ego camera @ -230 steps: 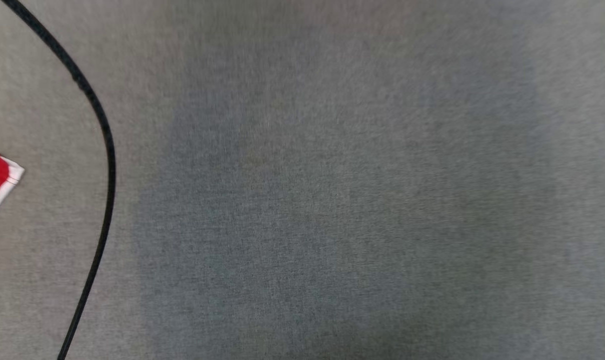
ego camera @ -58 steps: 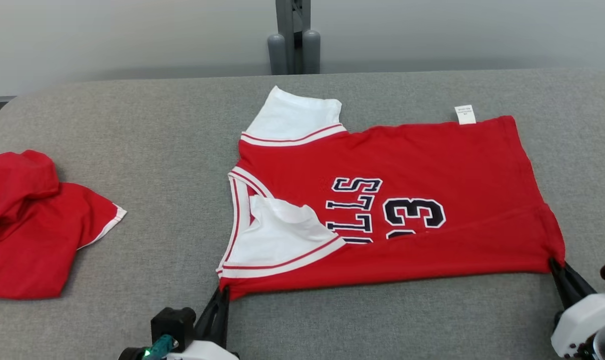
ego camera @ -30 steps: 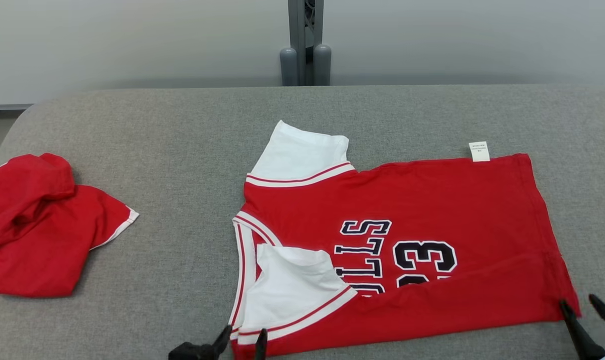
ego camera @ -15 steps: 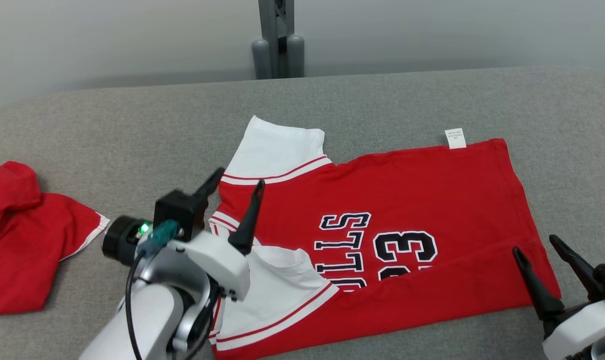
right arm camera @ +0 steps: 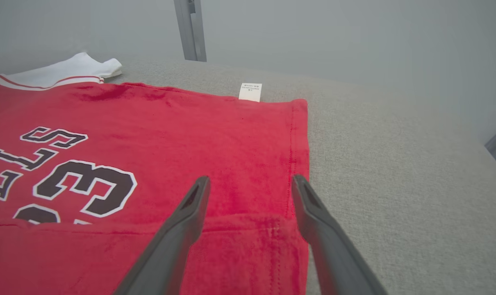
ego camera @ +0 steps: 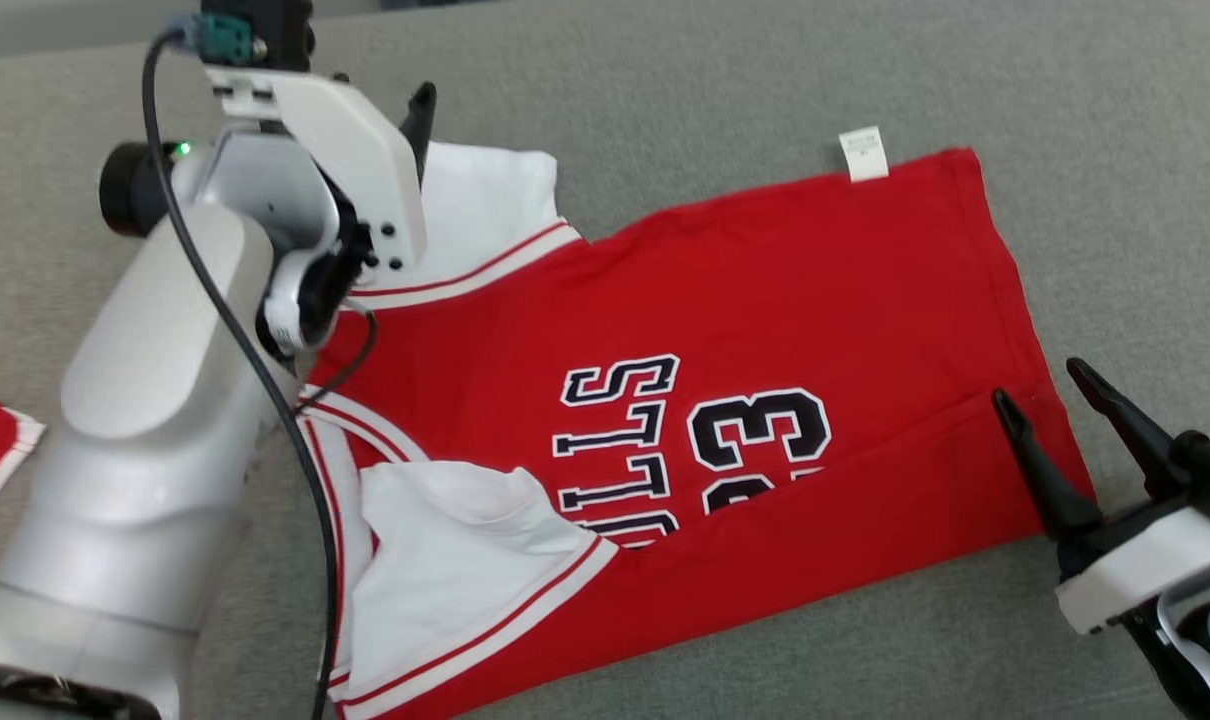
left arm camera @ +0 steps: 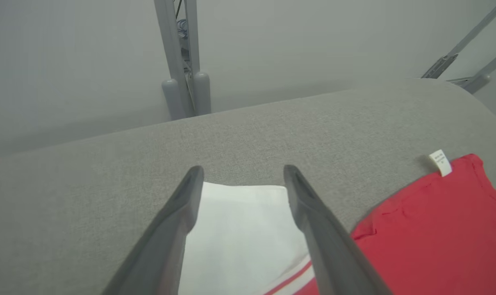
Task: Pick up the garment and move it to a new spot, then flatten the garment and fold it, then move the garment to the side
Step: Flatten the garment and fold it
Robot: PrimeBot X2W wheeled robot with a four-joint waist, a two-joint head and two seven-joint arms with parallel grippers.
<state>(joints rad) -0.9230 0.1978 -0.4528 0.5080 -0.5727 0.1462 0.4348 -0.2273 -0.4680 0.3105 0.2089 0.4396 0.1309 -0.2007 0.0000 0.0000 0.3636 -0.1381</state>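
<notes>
Newly unclamped, left end effector [left arm camera: 240,172] and right end effector [right arm camera: 250,178] are gaping over sleeve [left arm camera: 240,221] and hem [right arm camera: 291,147], likely the best pinch-points on this limp, light jersey [ego camera: 765,280].

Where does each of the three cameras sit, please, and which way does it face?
Head view: on the robot's head, looking down at the red jersey on the grey padded surface; the left arm and right gripper show.
Left wrist view: on the left wrist, facing along the open left gripper, over the white sleeve toward a grey post.
Right wrist view: on the right wrist, facing along the open right gripper, over the jersey's hem.
Shared: both wrist views show the care label and the post.
</notes>
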